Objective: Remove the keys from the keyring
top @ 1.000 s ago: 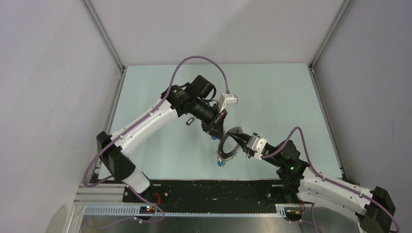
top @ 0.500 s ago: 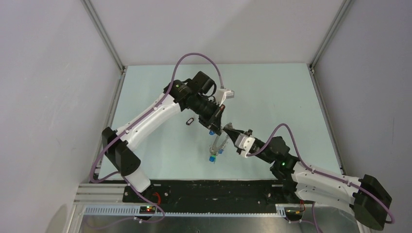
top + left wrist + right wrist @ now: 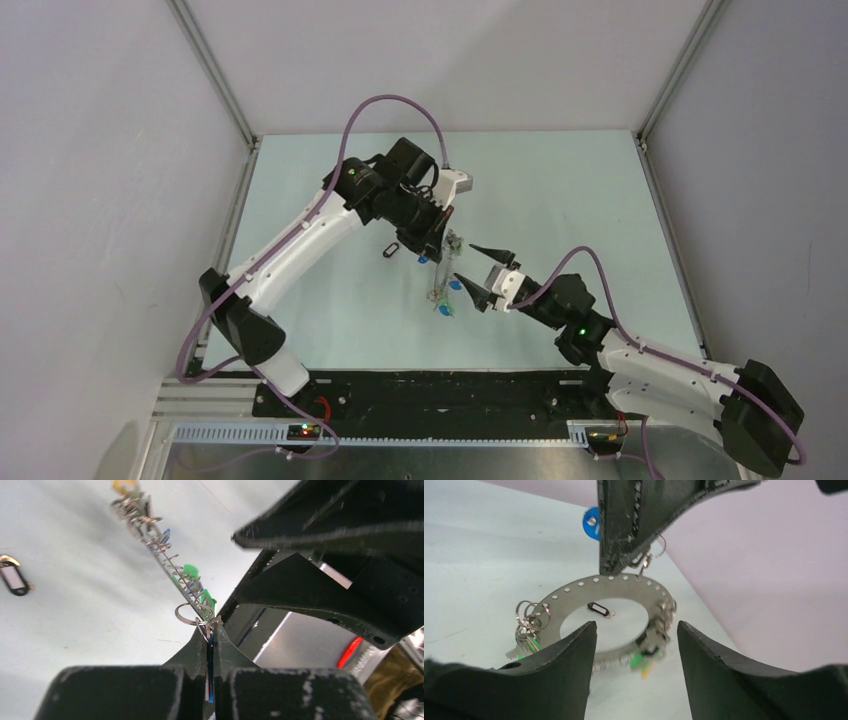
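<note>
The keyring (image 3: 574, 594), a flat silver hoop with holes round its rim, hangs above the table from my left gripper (image 3: 211, 629). That gripper is shut on a blue key (image 3: 209, 680) linked to the hoop by a small split ring. Keys (image 3: 640, 661) with green and yellow heads dangle from the hoop's lower part. My right gripper (image 3: 636, 626) stands open just in front of the hoop, touching nothing. From above, the keyring (image 3: 447, 275) shows edge-on between the left gripper (image 3: 437, 245) and the right gripper (image 3: 464, 264).
A small black tag (image 3: 391, 248) lies on the pale green table (image 3: 560, 200) left of the hanging hoop. Grey walls with metal posts close in the table on three sides. The black base plate runs along the near edge.
My right gripper has let go of the keyring and opened, drawing back a little. The left arm has moved the hoop, which now hangs edge-on from the blue key.
</note>
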